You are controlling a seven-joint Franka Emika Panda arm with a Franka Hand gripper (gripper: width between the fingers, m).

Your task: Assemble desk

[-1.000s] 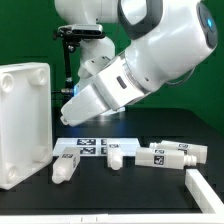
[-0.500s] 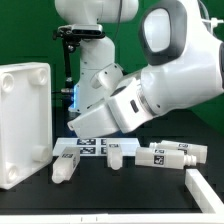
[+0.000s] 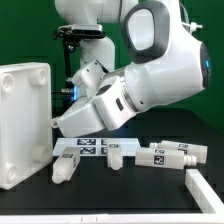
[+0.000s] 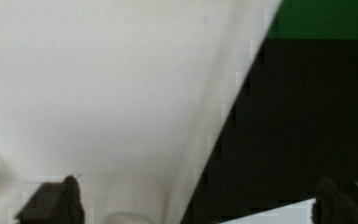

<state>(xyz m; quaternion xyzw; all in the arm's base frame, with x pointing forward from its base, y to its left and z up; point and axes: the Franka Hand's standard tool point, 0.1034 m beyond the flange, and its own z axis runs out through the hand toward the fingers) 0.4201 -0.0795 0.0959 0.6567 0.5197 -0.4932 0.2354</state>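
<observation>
Now, white rimmed tabletop (image 3: 25, 120) with round corner sockets, propped up at the exterior view's left, tagged white square legs (image 3: 165, 155) lying beside it, gripper (image 4: 199, 202) fingers spread wide, close to its face

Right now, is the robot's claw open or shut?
Open. In the wrist view the claw has its two dark fingertips far apart, with the white tabletop behind them.

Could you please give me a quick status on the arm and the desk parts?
Gripper open at tabletop panel edge, nothing held. Panel stands tilted; legs unfitted, loose beside marker board. Nothing blocking.
</observation>
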